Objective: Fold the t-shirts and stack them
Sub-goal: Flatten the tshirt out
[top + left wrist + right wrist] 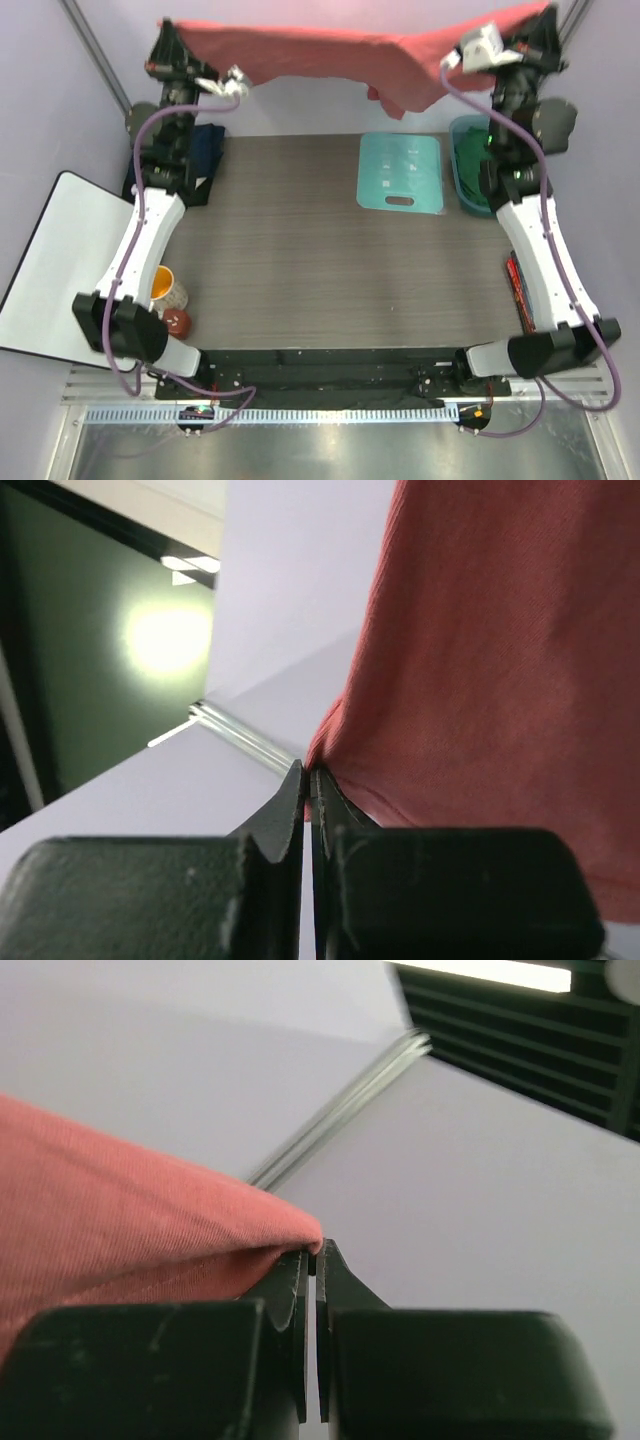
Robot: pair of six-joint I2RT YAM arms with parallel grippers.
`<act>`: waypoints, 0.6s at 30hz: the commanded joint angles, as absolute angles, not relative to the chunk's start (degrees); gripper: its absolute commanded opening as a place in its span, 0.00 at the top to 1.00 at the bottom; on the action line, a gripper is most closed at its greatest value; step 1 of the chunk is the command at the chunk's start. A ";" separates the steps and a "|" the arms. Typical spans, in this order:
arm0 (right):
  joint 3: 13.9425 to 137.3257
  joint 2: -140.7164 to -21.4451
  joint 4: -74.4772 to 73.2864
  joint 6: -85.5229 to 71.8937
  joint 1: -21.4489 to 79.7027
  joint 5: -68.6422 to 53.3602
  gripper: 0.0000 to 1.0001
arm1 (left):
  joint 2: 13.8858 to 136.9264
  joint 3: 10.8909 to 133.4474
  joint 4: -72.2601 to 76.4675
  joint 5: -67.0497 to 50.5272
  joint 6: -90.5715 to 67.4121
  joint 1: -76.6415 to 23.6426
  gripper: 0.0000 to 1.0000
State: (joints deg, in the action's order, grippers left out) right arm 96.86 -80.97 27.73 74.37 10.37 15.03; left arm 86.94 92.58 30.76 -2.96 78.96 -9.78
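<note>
A coral-red t-shirt (340, 50) hangs stretched in the air across the far edge of the table, held at both ends. My left gripper (166, 28) is shut on its left corner; the left wrist view shows the cloth (500, 660) pinched at the fingertips (309, 772). My right gripper (545, 12) is shut on its right corner; the right wrist view shows the cloth (120, 1200) pinched at the tips (318, 1248). A navy blue t-shirt (205, 150) lies at the table's left edge. A dark green t-shirt (470, 160) fills a teal bin (462, 124) at the right.
A mint-green board with a handle slot (402, 170) lies flat at the far right of the table. An orange cup (165, 288) and a dark red ball (176, 322) sit near the left arm base. A white panel (60, 260) lies left; a red tool (520, 290) right.
</note>
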 commanded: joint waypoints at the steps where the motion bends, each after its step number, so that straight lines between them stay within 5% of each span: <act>1: 75.89 -68.96 15.16 70.06 10.28 10.47 0.99 | 77.54 72.38 30.51 -8.24 80.07 -8.26 1.00; 8: 45.90 -44.70 -29.36 72.06 10.46 -5.00 0.99 | 49.07 31.71 -8.53 -19.42 86.55 -8.09 1.00; 12: 38.51 -37.19 -45.85 75.75 10.46 -9.49 0.99 | 32.65 21.02 -26.43 -23.20 95.85 -8.00 1.00; 18: 39.98 -40.33 -62.04 78.57 10.37 -9.05 0.99 | 24.17 20.39 -47.19 -26.02 101.42 -8.09 1.00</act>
